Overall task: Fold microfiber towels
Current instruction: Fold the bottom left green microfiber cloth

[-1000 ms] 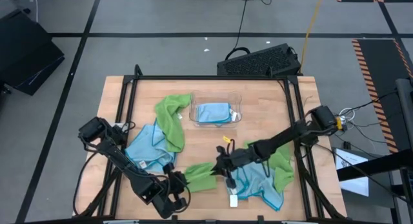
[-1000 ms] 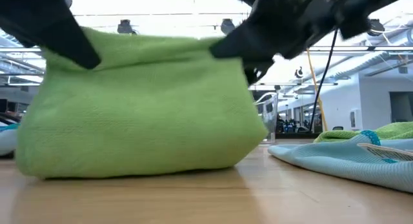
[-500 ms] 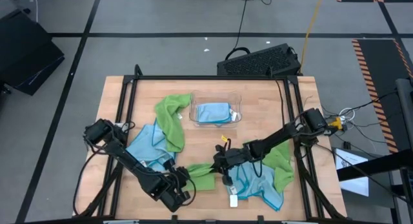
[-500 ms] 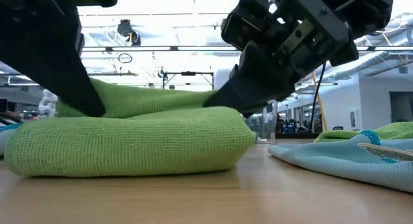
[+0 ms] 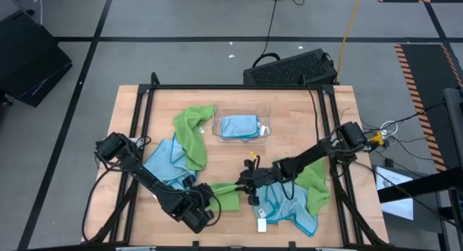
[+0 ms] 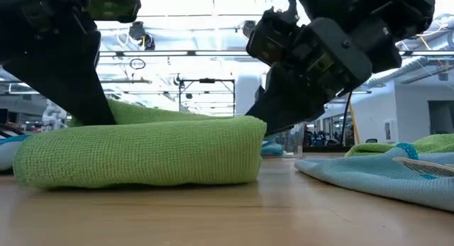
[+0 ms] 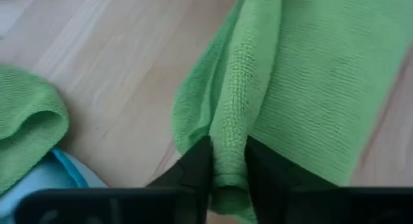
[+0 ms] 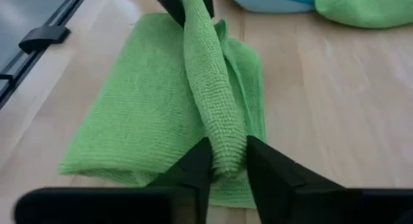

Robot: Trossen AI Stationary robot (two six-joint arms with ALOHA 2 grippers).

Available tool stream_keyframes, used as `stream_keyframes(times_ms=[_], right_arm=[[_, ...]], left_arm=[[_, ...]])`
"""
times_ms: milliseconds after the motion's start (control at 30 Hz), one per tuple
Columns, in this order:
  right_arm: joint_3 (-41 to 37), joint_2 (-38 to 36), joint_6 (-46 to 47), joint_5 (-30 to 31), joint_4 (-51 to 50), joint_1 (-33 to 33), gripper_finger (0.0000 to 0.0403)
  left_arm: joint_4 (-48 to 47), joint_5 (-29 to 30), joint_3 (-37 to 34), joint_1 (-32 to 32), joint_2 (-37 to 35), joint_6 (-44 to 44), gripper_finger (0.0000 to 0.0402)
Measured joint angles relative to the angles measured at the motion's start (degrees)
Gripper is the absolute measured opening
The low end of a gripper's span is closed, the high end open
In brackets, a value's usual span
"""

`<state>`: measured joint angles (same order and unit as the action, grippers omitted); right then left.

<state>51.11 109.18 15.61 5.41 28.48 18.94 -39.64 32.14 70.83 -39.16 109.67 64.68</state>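
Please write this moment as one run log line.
green towel: folded on table | left pincer: around one end | right pincer: around other end

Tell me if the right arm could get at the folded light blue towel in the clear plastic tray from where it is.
Probably yes: the folded light blue towel lies uncovered in the clear plastic tray, with bare wood between.

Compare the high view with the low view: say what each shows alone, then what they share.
High view only: a loose green towel beside the clear tray.

Low view only: the room behind the table.

Both: the folded green towel partly raised off the table, with the left end effector and right end effector at its opposite ends.
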Motion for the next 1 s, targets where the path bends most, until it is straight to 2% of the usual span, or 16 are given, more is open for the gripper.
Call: stream_keyframes(times_ms=[233, 400, 567, 833, 1000], right_arm=[[0.0, -5.1, -0.5, 0.8, -6.1, 0.1, 0.0152], [-0.9, -9.0, -2.9, 0.9, -7.8, 1.1, 0.0161], [-3.4, -10.6, -7.7, 1.2, -6.8, 2.8, 0.0161], [-8.3, -9.9, -11.0, 1.2, 0.1, 5.9, 0.0159], [-10.1, -9.9, -11.2, 3.7, 5.0, 7.7, 0.0160]], left_arm=[[-2.2, 0.6, 0.0, 1.8, -3.1, -0.6, 0.0191], [-1.9, 6.1, 0.0, 2.2, -7.7, -3.5, 0.0209], [1.0, 9.4, 0.1, 2.5, -7.1, -6.3, 0.0188], [9.8, 8.9, 0.0, 5.2, 2.4, -9.7, 0.0119], [14.0, 8.6, 0.0, 6.9, 8.5, -9.9, 0.0093]])
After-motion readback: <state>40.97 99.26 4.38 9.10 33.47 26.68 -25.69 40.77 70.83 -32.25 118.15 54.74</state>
